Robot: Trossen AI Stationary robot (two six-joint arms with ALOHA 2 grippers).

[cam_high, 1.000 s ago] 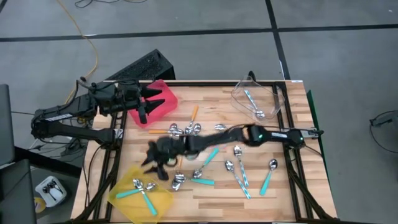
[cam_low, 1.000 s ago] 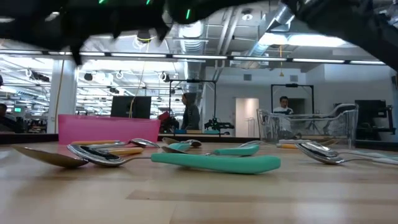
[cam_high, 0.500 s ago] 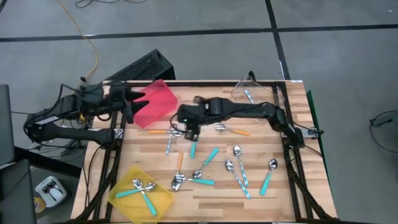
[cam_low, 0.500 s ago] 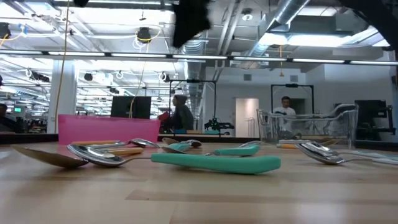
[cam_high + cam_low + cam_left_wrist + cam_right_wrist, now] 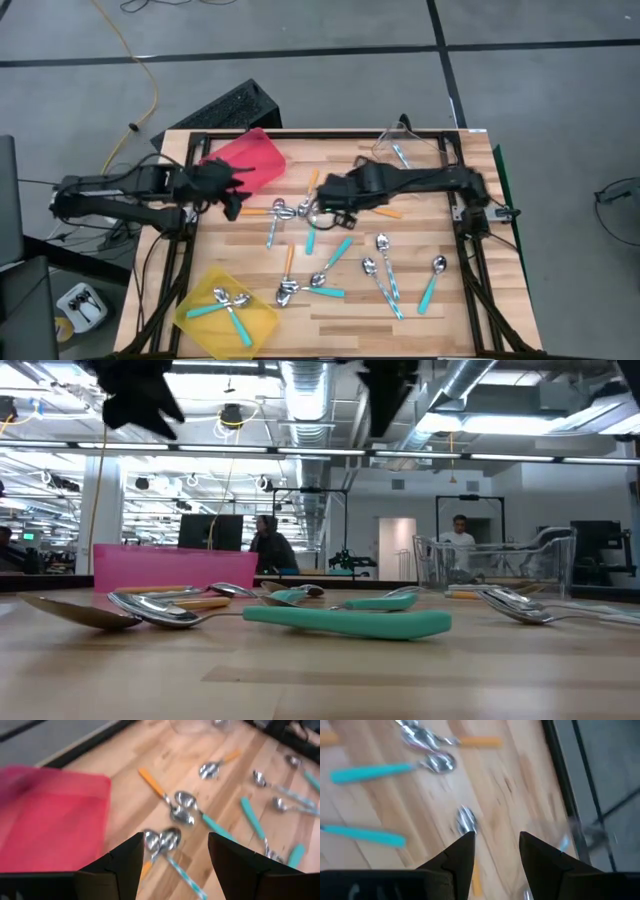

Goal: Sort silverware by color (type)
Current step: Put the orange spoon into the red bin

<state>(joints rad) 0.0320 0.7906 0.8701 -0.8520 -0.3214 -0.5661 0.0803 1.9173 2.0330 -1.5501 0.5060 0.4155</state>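
The silverware lies scattered flat on the wooden table (image 5: 470,300): teal-handled spoons (image 5: 340,250), orange-handled spoons (image 5: 288,262) and light blue ones (image 5: 385,290). My left gripper (image 5: 232,195) (image 5: 172,855) hangs open by the near corner of the red bin (image 5: 250,160), above a cluster of spoon bowls (image 5: 162,840), with nothing between its fingers. My right gripper (image 5: 325,200) (image 5: 495,850) hangs open over the table's middle, above a small spoon bowl (image 5: 466,820), and holds nothing. Both grippers show as dark shapes high above the table in the low view.
A yellow bin (image 5: 225,305) with teal spoons stands at the near left corner. A clear bin (image 5: 410,155) holding a light blue spoon stands at the far right. A dark keyboard-like object (image 5: 225,108) lies beyond the far edge. People move in the room behind.
My right gripper has risen from beside the yellow bin and swung toward the far and right side, to above the table's middle, its fingers turning more downward. My left gripper has come down from over the red bin toward the near edge and tipped downward.
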